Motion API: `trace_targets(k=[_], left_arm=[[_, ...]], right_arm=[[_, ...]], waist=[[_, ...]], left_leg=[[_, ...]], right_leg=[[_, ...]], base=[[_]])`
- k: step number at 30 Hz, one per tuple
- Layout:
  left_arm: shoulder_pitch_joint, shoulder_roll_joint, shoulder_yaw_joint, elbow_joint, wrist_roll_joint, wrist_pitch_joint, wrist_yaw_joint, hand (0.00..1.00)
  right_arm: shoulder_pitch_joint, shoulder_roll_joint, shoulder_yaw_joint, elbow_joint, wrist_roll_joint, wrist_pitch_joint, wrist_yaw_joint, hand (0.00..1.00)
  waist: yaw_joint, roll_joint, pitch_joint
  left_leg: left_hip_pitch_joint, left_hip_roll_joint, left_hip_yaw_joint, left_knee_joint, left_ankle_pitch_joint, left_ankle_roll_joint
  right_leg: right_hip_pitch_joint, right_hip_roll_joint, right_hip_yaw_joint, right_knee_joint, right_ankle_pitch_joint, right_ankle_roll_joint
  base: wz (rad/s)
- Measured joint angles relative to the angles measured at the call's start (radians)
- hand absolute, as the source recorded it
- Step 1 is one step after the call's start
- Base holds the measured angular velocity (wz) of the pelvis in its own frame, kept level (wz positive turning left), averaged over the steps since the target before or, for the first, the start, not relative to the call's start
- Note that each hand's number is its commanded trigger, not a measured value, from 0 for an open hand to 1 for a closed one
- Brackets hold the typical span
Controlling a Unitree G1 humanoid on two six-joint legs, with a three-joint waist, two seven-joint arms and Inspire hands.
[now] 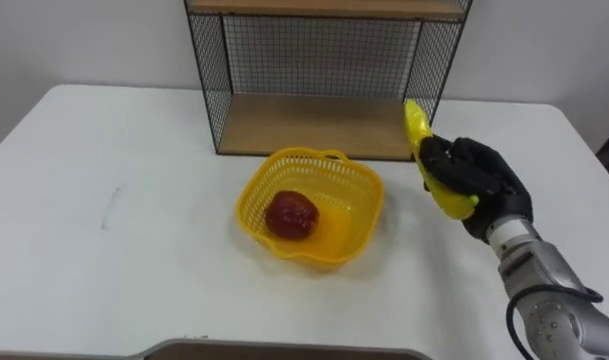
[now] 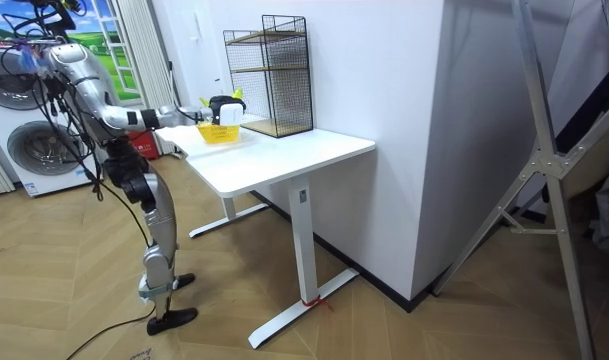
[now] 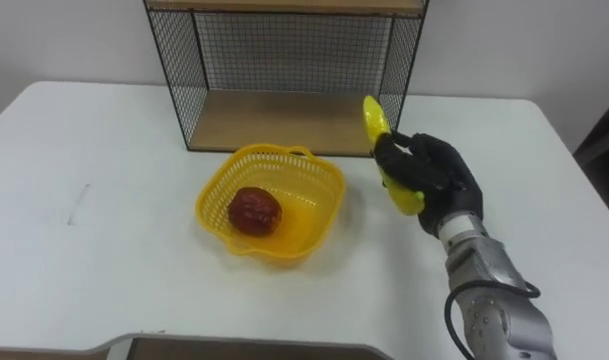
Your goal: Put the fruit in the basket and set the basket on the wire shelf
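**Banana in hand, basket half filled**

The right hand [image 1: 479,178] has its dark fingers [image 1: 446,165] curled round a banana [image 1: 416,125], gripping it at its lower half. The fruit's free end sticks up and away from the fingers toward the shelf post. The fingers are clear of the table [image 1: 114,200], so the banana looks to be carried in the air.

To the left of the fingers, near but not touching, the yellow basket [image 1: 349,180] sits on the table with a red fruit [image 1: 291,214] inside it. Beyond both stands the wire shelf [image 1: 314,125], its lower board bare.

I judge the task about halfway: one fruit is in, and the banana is lifted but not yet dropped in. After that the whole second part remains, since the basket has not been set on the shelf.

The eye views show the grip and the basket's contents. The room view adds that the robot stands upright at the table's end, arm stretched out over it. It also shows the shelf's upper tier and a washing machine [image 2: 19,120] behind the robot.
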Motion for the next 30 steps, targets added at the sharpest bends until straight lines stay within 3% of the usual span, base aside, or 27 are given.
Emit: trace_targets(k=[6,9,15,18,22,24,30], left_arm=[[0.007,-0.003,0.000,-0.006,0.000,0.000,0.000,0.00],[-0.003,-0.001,-0.017,-0.009,0.000,-0.003,0.000,0.00],[-0.029,-0.001,-0.018,0.000,0.000,-0.031,0.000,0.00],[-0.030,0.000,-0.020,0.000,-0.002,-0.041,0.000,0.00],[-0.030,0.002,-0.020,-0.001,-0.002,-0.061,0.000,0.00],[-0.039,0.002,-0.019,-0.001,-0.001,-0.062,-0.005,0.00],[-0.045,0.017,-0.021,-0.001,-0.001,-0.062,-0.007,0.00]], right_arm=[[0.000,0.000,0.008,-0.069,-0.082,-0.005,-0.024,1.00],[-0.005,-0.002,0.033,-0.092,-0.174,-0.028,-0.029,1.00],[-0.005,-0.009,0.035,-0.160,-0.347,-0.032,-0.026,1.00],[-0.013,-0.010,0.036,-0.183,-0.412,-0.054,-0.022,1.00],[-0.021,-0.010,0.041,-0.208,-0.566,-0.065,-0.017,1.00],[-0.023,-0.010,0.045,-0.212,-0.685,-0.065,-0.017,1.00],[-0.030,-0.017,0.060,-0.258,-0.839,-0.065,-0.017,1.00]], waist=[[-0.005,-0.004,-0.0002],[-0.004,-0.005,0.0001],[0.014,-0.014,0.0030],[0.019,-0.025,0.0037],[0.029,-0.041,0.0122],[0.039,-0.048,0.0080],[0.047,-0.054,0.0059]], left_leg=[[-0.003,-0.003,0.004,-0.002,0.001,0.003],[0.007,-0.003,0.005,-0.010,0.002,0.003],[0.017,-0.003,0.007,-0.030,0.004,0.000],[0.017,-0.002,0.012,-0.031,0.004,0.000],[0.013,-0.001,0.016,-0.032,0.004,0.000],[0.001,-0.001,0.015,-0.031,0.004,0.000],[-0.004,-0.002,0.005,-0.025,0.004,0.000]], right_leg=[[-0.005,-0.002,0.008,-0.002,0.001,0.004],[-0.005,-0.002,0.009,-0.002,0.001,0.003],[-0.006,-0.004,0.010,-0.004,0.001,0.003],[-0.004,-0.003,0.016,-0.013,0.001,0.002],[-0.007,-0.002,0.023,-0.005,0.001,0.002],[-0.021,-0.002,0.021,0.000,0.001,0.002],[-0.019,-0.002,0.007,0.001,0.003,0.002]], base=[[-0.02],[0.00],[-0.01],[-0.03],[-0.03],[0.00],[0.05]])
